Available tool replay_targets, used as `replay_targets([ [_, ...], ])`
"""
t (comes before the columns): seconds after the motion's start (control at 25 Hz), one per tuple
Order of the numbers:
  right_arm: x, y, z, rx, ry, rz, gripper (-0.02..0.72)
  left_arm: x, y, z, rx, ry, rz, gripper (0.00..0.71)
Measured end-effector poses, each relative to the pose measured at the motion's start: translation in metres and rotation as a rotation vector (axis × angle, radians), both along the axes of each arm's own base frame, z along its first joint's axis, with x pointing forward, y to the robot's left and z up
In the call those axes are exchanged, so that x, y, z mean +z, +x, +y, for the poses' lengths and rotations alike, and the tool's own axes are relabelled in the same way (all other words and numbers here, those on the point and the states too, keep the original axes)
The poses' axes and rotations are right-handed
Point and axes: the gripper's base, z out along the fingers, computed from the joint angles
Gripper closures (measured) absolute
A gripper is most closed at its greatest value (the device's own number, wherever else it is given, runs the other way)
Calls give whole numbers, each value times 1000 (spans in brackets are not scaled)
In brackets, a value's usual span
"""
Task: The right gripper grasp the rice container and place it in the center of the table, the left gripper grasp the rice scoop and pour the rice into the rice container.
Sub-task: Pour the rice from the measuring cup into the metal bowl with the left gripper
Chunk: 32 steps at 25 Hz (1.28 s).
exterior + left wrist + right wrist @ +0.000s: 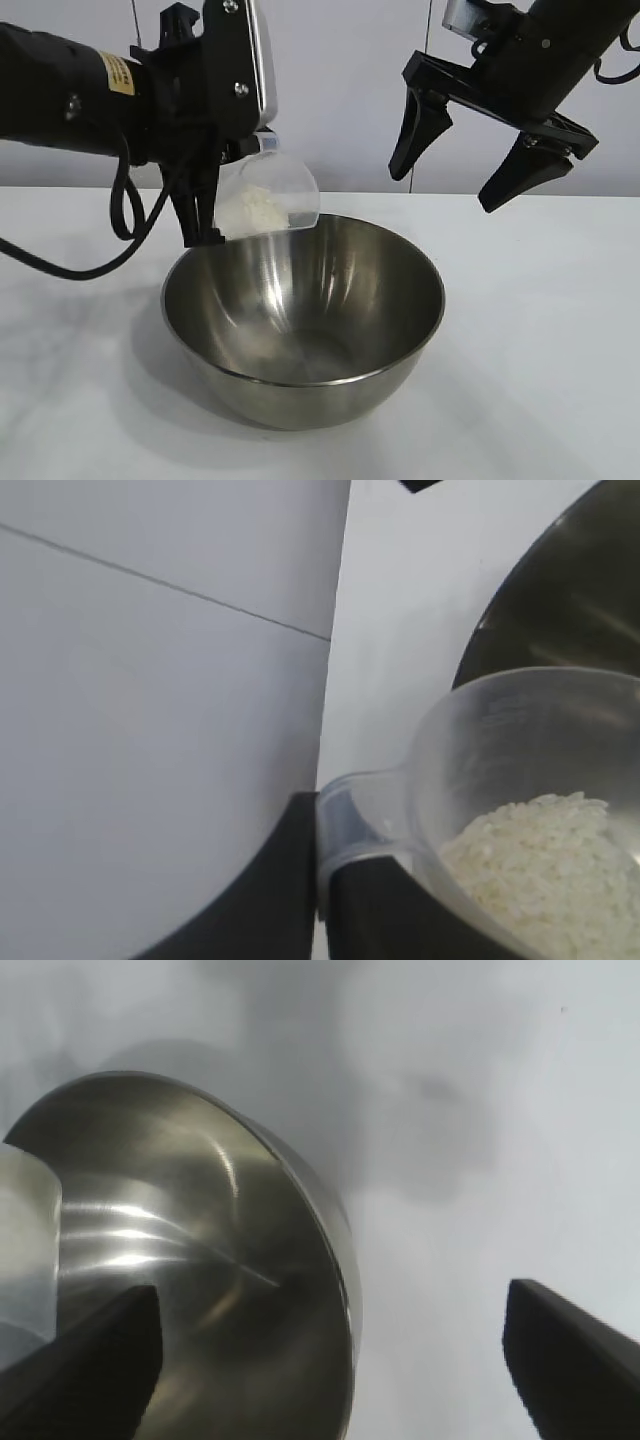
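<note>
Front and centre on the table [560, 400], rice container [303, 320] waits empty; just above its far-left rim, left gripper [205, 215] clamps the tilted rice scoop [268, 200], rice [250, 208] inside, mouth toward the bowl. Right gripper [470, 150] hovers spread, empty.

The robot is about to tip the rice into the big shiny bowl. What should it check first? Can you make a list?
1. Big shiny steel bowl upright on the white table: ok.
2. Small clear plastic scoop over the bowl's far rim: ok.
3. White rice in the scoop, none seen in the bowl: ok.
4. Left gripper shut on the scoop's handle: ok.
5. Right gripper open, holding nothing, raised up beside the bowl, out of the pour's way: ok.
6. Scoop's mouth facing the bowl's inside: ok, it seems tilted that way.
</note>
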Motion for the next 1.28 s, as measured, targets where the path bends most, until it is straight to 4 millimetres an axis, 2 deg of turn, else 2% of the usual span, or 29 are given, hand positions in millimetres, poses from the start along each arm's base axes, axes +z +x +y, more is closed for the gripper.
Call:
replay_targets([
  [0.2, 0, 0, 0, 0, -2, -1, 64, -1, -3, -7, -138, 77, -113, 707],
  [0.6, 0, 0, 0, 2, -5, -2, 64, -17, -6, -16, -374, 323, -361, 707],
  [1.28, 0, 0, 0, 5, -7, -4, 64, -17, -7, -17, -482, 512, -579, 707],
])
